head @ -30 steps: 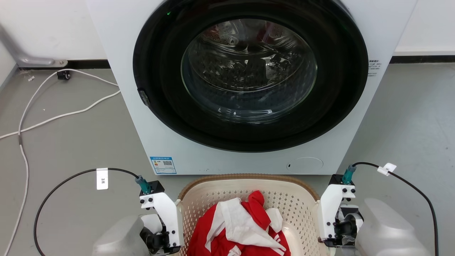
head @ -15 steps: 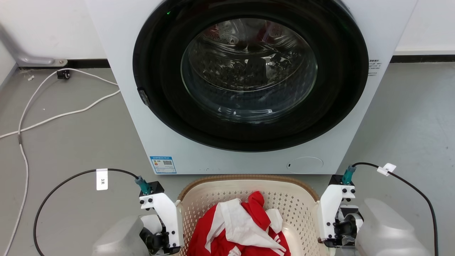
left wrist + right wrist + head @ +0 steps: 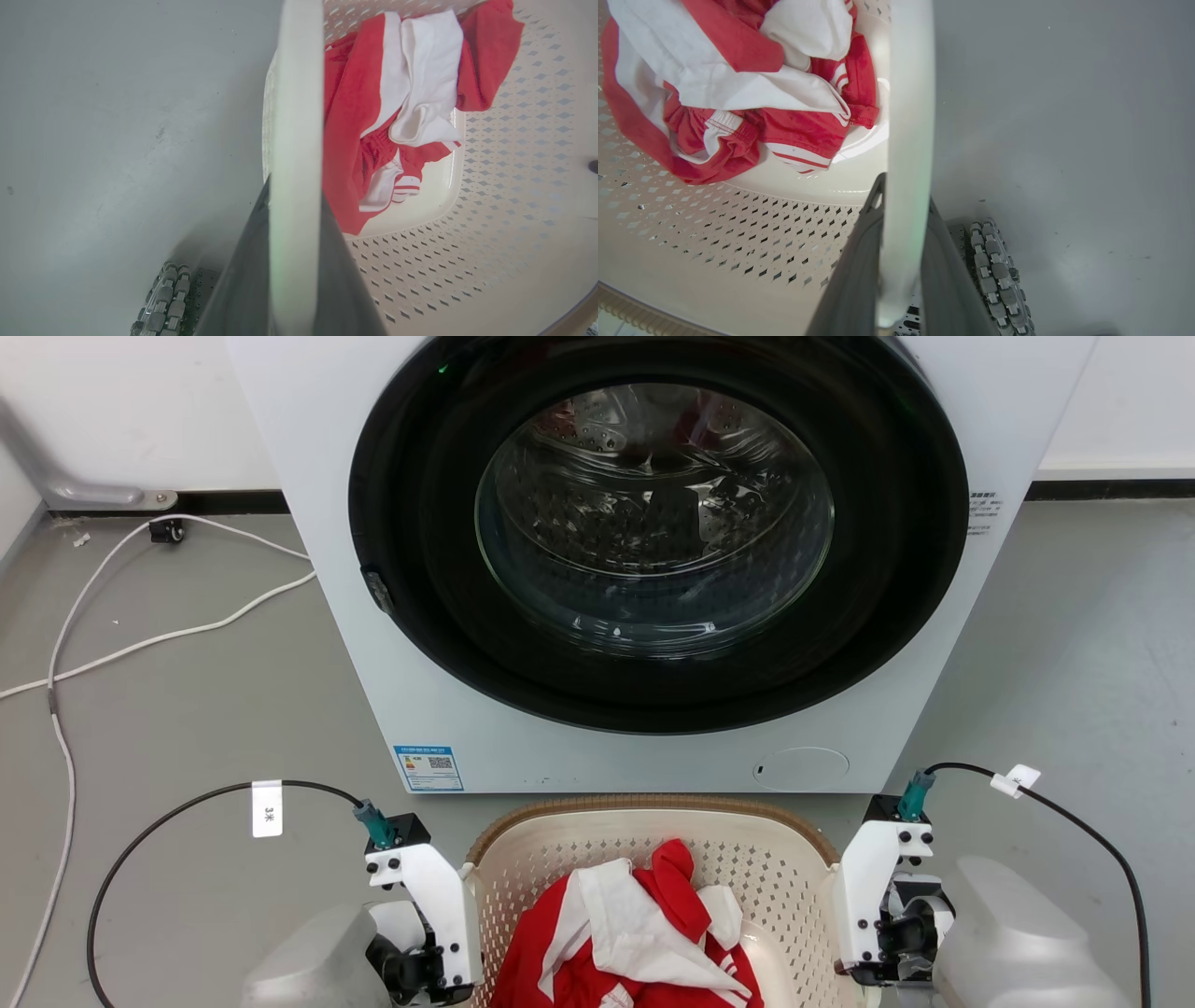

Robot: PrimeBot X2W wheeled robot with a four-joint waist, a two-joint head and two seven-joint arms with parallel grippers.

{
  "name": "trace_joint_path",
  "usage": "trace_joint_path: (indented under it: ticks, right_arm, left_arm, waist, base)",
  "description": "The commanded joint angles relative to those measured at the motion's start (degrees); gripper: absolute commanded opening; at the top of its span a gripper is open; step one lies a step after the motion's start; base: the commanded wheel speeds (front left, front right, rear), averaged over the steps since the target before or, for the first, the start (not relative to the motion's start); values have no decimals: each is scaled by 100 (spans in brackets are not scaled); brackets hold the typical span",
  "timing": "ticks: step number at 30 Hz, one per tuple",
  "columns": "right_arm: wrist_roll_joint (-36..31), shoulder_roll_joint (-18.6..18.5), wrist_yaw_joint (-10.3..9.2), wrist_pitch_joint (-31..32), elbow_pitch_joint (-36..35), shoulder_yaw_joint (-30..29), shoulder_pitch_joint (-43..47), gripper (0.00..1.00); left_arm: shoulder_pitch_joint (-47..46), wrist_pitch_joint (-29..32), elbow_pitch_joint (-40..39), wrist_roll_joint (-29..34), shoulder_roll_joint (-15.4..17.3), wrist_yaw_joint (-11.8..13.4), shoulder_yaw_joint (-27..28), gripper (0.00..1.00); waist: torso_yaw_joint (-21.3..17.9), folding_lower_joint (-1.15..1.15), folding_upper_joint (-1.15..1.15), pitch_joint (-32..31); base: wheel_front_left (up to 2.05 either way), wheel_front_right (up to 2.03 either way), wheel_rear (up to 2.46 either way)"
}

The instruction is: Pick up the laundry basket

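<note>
The laundry basket (image 3: 653,803) is at the head view's bottom centre, below the washing machine (image 3: 597,761). The left gripper (image 3: 294,191) and right gripper (image 3: 906,191) each pinch a side handle (image 3: 299,93). The grasp looks done; the next move calls for an even, level lift.

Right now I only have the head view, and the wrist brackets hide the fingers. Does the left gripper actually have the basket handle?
Observer: Yes. In the left wrist view the left gripper has one dark finger on each side of the white left handle of the laundry basket, with no gap showing.
Operator: And the right side?
Observer: Same there. The right gripper straddles the right handle, with both fingers against it.
Operator: Is any cloth caught in either grip?
Observer: No. The red and white clothes lie down inside the basket, below the handles, and none sits between the fingers.
</note>
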Motion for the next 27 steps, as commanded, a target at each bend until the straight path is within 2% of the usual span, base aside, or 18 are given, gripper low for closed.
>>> trace_joint_path:
  ticks: [1,27]
  right_arm:
    - [61,124,77,7,-47,-6,-16,0]
    - [-43,128,78,43,-47,-87,17,0]
  left_arm:
    - [-10,-12,-69,-45,-116,-72,-4,0]
    - [52,-63,-60,-203,-136,-73,-105,0]
  waist:
    - [-1,0,0,-2]
    - [14,0,0,-17]
  base:
    - [0,0,0]
    - [0,0,0]
